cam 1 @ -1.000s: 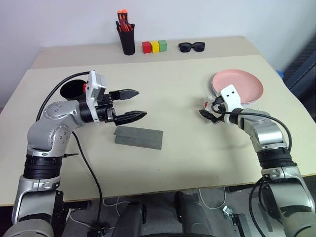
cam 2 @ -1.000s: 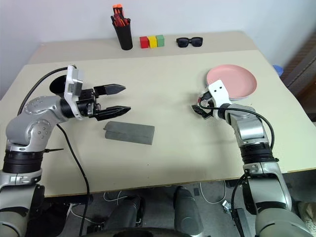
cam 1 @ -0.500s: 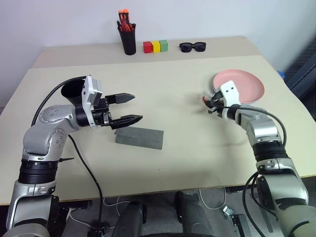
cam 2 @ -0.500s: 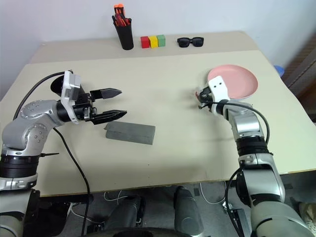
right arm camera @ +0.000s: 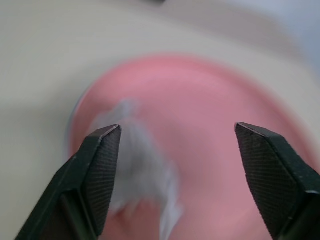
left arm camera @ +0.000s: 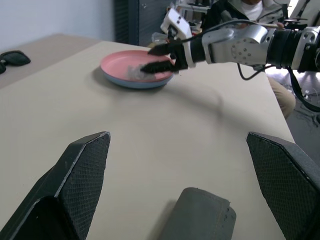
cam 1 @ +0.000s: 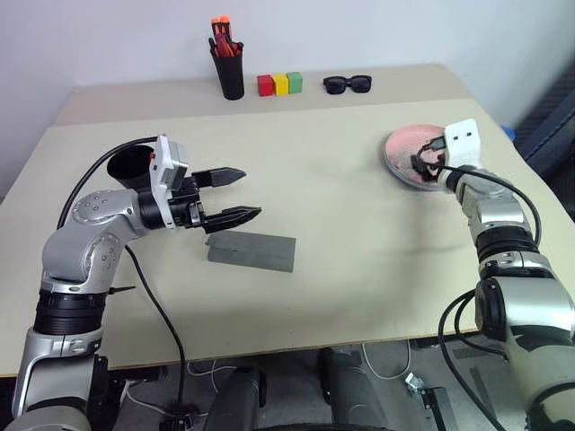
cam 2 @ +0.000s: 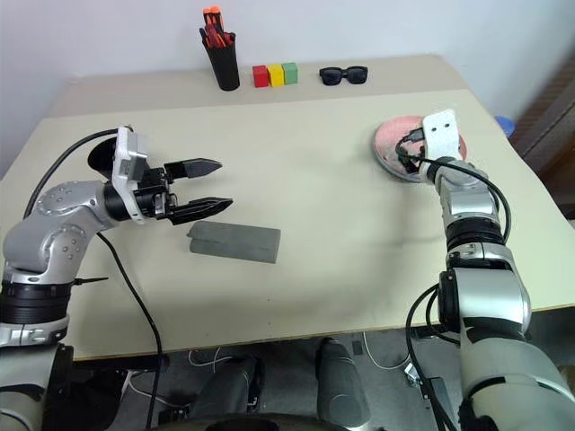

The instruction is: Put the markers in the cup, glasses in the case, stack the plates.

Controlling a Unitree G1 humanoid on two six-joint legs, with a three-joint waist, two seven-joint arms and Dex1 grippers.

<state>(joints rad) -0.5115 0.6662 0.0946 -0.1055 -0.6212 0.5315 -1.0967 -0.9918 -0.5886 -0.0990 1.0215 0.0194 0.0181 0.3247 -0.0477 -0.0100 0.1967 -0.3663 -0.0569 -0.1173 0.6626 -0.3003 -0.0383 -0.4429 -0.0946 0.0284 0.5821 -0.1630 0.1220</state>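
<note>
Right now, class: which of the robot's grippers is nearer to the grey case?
Left. The left gripper, open, hovers just above and beside the grey case. The right gripper is far across the table, over the pink plate.

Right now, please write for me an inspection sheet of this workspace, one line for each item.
Surface: beige table, two boards, unmarked.
Job's things: pink plate stacked on blue plate; something pale, blurred, lies on it; grey case shut; black cup behind left arm.
Clutter: pen holder, three coloured blocks, sunglasses.
Grippers: left gripper open, empty; right gripper open over the plates.
Cables: black cable on each arm.
Surroundings: seated person, white wall.
</note>
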